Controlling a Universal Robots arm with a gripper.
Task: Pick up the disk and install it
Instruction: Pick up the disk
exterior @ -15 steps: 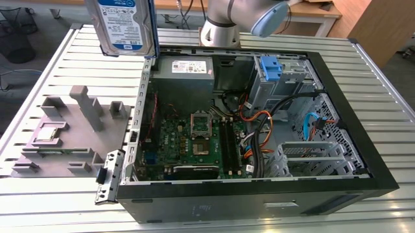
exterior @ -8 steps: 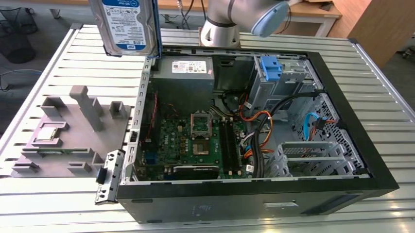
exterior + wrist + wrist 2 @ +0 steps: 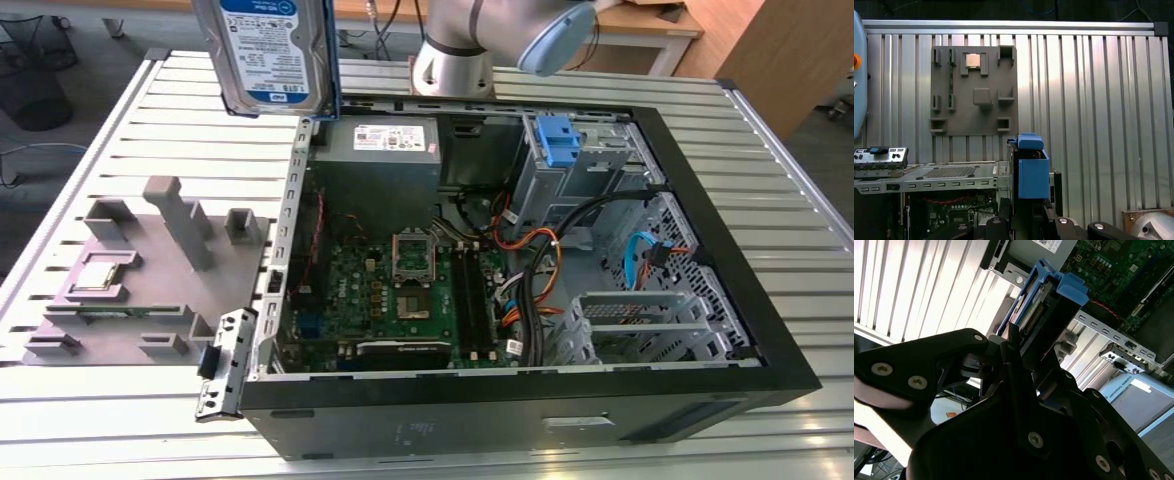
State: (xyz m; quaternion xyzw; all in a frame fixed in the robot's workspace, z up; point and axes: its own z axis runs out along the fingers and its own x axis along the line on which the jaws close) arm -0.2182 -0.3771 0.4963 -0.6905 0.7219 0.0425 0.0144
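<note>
I have the disk [image 3: 274,55] up in the air, clear of the desk [image 3: 120,420]. In the exterior view it hangs label-side towards the camera, above the corner of the open computer case [image 3: 534,405] where the grey power supply [image 3: 380,140] sits. That puts it towards the exterior view's left of the case opening. The second wrist view shows the end effector [image 3: 1030,347] clamped on the disk, with black fingers [image 3: 1011,342] against either side of it and the blue carrier rail [image 3: 1064,290] sticking out beyond them. In the first wrist view I see the disk [image 3: 1033,175] edge-on, its blue plastic rising just past the case's metal rim. Inside the case the motherboard [image 3: 400,290] lies exposed, and a blue caddy [image 3: 561,140] sits in the drive cage on the side away from the disk. A grey fixture plate [image 3: 134,270] lies flat on the desk beside the case, at the exterior view's left.
</note>
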